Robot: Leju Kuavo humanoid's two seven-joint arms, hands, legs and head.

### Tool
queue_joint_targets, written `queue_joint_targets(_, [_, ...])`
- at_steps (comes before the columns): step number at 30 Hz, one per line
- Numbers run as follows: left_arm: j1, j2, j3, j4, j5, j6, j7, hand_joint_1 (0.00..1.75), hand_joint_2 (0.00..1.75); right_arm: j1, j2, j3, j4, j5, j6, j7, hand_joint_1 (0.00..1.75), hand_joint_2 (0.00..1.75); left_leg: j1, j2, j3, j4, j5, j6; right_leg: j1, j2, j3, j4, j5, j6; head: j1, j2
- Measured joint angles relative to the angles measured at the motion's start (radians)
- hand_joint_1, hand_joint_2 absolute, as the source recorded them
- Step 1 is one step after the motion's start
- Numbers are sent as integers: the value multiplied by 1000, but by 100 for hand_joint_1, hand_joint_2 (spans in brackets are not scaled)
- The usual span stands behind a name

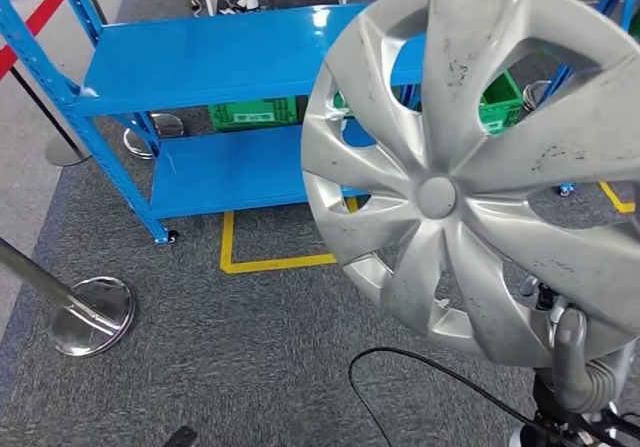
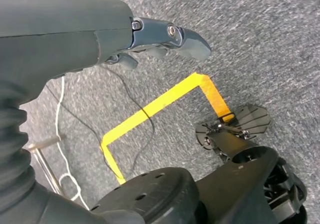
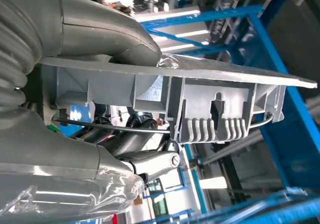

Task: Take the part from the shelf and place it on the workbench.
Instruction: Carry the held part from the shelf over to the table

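Note:
The part is a large silver wheel cover with scuffed spokes, held up close to the head camera on the right. My right hand grips its lower rim from below. In the right wrist view the cover's rim runs edge-on, pinched between the thick thumb and the fingers on its ribbed back. My left hand hangs over the grey carpet with its fingers stretched out and nothing in them. The blue shelf stands behind the cover.
Green crates sit behind the shelf's lower level. Yellow tape marks the carpet in front of it. A chrome stanchion base stands at the left, and a black cable loops across the floor.

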Motion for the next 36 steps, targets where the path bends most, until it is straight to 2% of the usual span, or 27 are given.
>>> queue_joint_targets(2, [-2,3,0,0,-4,2,6,0,175,-2,2,-2,0,-16,3,4,175,175,1,-1,-9,13,-14,-13,-5,20,-12,-5,11,-13,-1,0])
queue_joint_targets(3, [-3,4,1,0,-5,2,8,0,175,-6,4,-2,1,-20,4,6,175,175,3,-12,-21,39,-38,-21,-8,29,-18,-7,18,-19,-2,0])
queue_joint_targets(6, [-4,4,7,0,-6,2,18,0,175,-19,10,-4,2,-28,3,12,175,175,10,-40,-90,213,-151,-35,-10,56,-42,-8,37,-27,-4,0])
queue_joint_targets(7, [-4,4,10,0,-6,3,22,0,175,-21,11,-5,3,-28,2,14,175,175,12,-41,-107,261,-169,-37,-11,66,-50,-8,44,-27,-4,0])
queue_joint_targets(8, [-5,4,12,0,-6,4,26,0,175,-21,11,-5,4,-29,2,15,175,175,13,-42,-110,280,-167,-37,-11,76,-57,-8,50,-26,-4,0])
queue_joint_targets(9, [-6,5,15,0,-6,7,31,0,175,-20,11,-5,5,-29,1,16,175,175,16,-44,-94,262,-146,-37,-12,87,-64,-7,56,-25,-4,0])
queue_joint_targets(10, [-7,6,17,0,-7,9,37,0,175,-21,11,-6,7,-30,1,17,175,175,18,-52,-62,210,-114,-37,-14,99,-70,-7,62,-22,-4,0])
queue_joint_targets(11, [-8,6,19,0,-9,12,44,0,175,-21,11,-6,8,-32,1,17,175,175,22,-71,-21,143,-85,-36,-15,110,-77,-7,68,-17,-4,0])
queue_joint_targets(13, [-8,7,22,0,-14,15,54,0,175,-23,11,-7,8,-41,3,19,175,175,28,-112,43,30,-56,-33,-14,132,-91,-3,81,-7,-4,0])
queue_joint_targets(14, [-9,7,23,0,-15,15,57,0,175,-23,11,-8,8,-45,4,20,175,175,29,-123,54,7,-56,-31,-13,142,-97,-1,88,-1,-3,0])
queue_joint_targets(15, [-9,6,24,0,-15,13,59,0,175,-22,11,-8,8,-47,6,20,175,175,29,-120,53,0,-55,-26,-13,152,-103,-1,96,5,-3,0])
queue_joint_targets(16, [-10,5,24,0,-15,10,61,0,175,-19,11,-8,8,-47,7,20,175,175,31,-110,48,0,-53,-20,-14,159,-110,-2,102,11,-3,0])
queue_joint_targets(17, [-10,4,25,0,-15,7,62,0,175,-16,11,-8,8,-44,7,19,175,175,31,-99,43,0,-48,-12,-14,151,-117,3,98,17,-1,0])
queue_joint_targets(18, [-10,4,26,0,-16,4,63,0,175,-14,11,-8,8,-34,3,17,175,175,32,-87,39,-1,-43,-4,-13,133,-130,27,79,22,3,0])
queue_joint_targets(19, [-9,4,28,0,-16,2,65,0,175,-13,11,-8,8,-19,-5,12,175,175,32,-76,35,-2,-38,3,-13,106,-150,73,46,26,8,0])
queue_joint_targets(20, [-7,5,30,0,-17,1,67,0,175,-13,11,-8,8,-1,-16,6,175,175,29,-65,31,-1,-35,7,-12,78,-173,140,5,29,12,0])
queue_joint_targets(22, [-4,5,34,0,-17,1,68,0,175,-13,11,-8,8,28,-35,-3,175,175,26,-42,24,0,-30,11,-13,56,-211,270,-60,34,15,0])
queue_joint_targets(23, [-3,5,36,0,-17,1,69,0,175,-12,11,-8,8,35,-41,-5,175,175,25,-31,21,1,-28,11,-13,54,-210,297,-70,34,15,0])
queue_joint_targets(24, [-3,4,38,0,-17,1,69,0,175,-11,11,-8,8,40,-46,-7,175,175,24,-20,19,2,-27,10,-13,52,-188,280,-61,33,15,0])
queue_joint_targets(25, [-3,4,40,0,-17,1,69,0,175,-11,11,-8,8,42,-49,-8,175,175,24,-10,18,3,-27,9,-13,47,-145,224,-39,31,15,0])
queue_joint_targets(27, [-4,3,41,0,-17,1,69,0,175,-12,11,-8,7,42,-55,-10,175,175,20,6,18,6,-27,5,-7,10,-50,77,-4,24,15,0])
queue_joint_targets(28, [-4,3,41,0,-18,2,69,0,175,-12,11,-8,6,38,-60,-10,175,175,16,13,18,8,-27,1,-4,-6,-23,30,2,19,15,0])
queue_joint_targets(29, [-4,3,42,0,-19,4,69,0,175,-12,11,-8,5,29,-67,-9,175,175,14,20,17,10,-26,-4,-1,-15,-14,10,1,13,15,0])
queue_joint_targets(31, [-4,3,45,0,-26,9,69,0,175,-9,13,-13,4,1,-85,-6,175,175,12,36,15,11,-25,-14,1,1,-20,9,6,1,15,0])
queue_joint_targets(32, [-5,3,46,0,-31,13,69,0,175,-7,13,-18,4,-15,-92,-3,175,175,13,33,13,15,-30,-19,0,10,-23,7,9,-6,15,0])
queue_joint_targets(34, [-5,3,48,0,-38,22,69,0,175,-6,14,-30,4,-45,-100,0,175,175,15,0,-11,67,-73,-30,-6,29,-29,2,18,-19,12,0])
queue_joint_targets(36, [-4,2,48,0,-45,27,69,0,175,-6,17,-40,5,-70,-103,3,175,175,18,-35,-68,192,-141,-35,-8,48,-38,1,25,-26,10,0])
